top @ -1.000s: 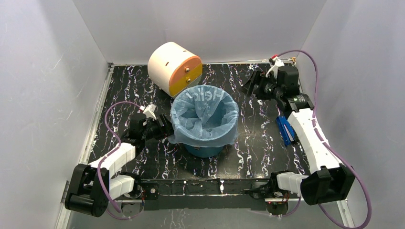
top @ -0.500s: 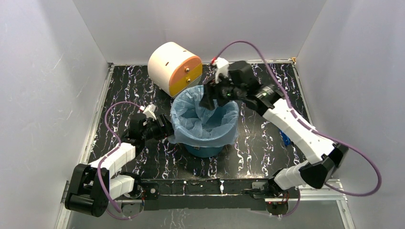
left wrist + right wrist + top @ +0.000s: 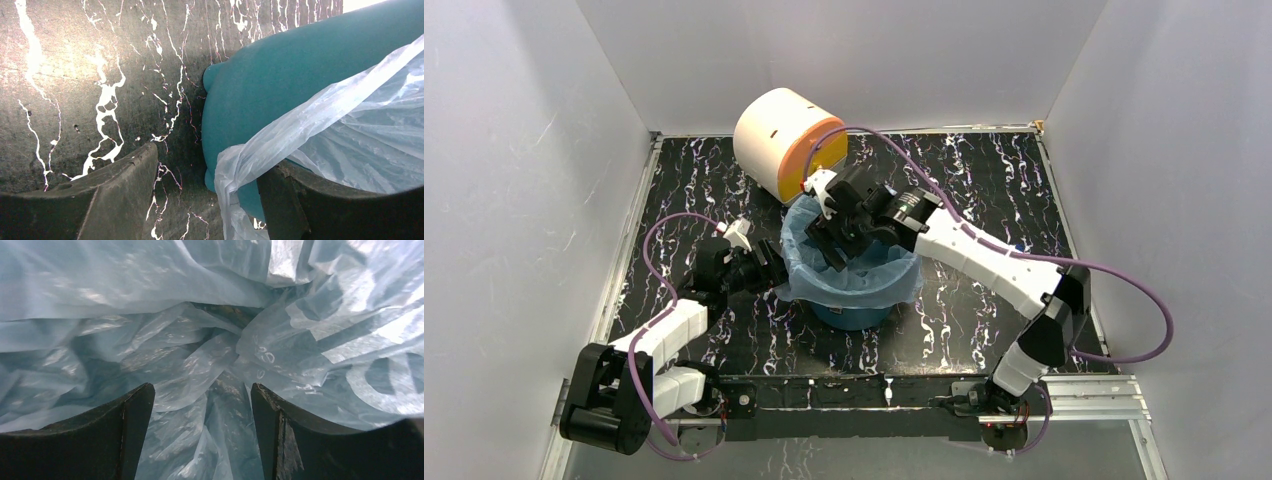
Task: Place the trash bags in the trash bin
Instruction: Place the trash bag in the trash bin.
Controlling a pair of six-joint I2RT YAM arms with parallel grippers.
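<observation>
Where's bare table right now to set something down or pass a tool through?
Free: far-right table, between the right arm and the right wall; far-left corner, between the drum box and the left wall; near strip, between the trash bin and the base rail. Crowded: the centre, with left tool and right tool at the trash bag, drum box close behind.

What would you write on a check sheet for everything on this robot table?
Surface: black table with white veins.
Job's things: pale blue trash bag lines the teal trash bin, its edge folded over the rim.
Clutter: cream and orange box behind the bin.
Grippers: left gripper open at the bin's side; right gripper open, down inside the bag.
Cables: purple cables loop off both arms.
Surroundings: plain pale walls on three sides.
</observation>
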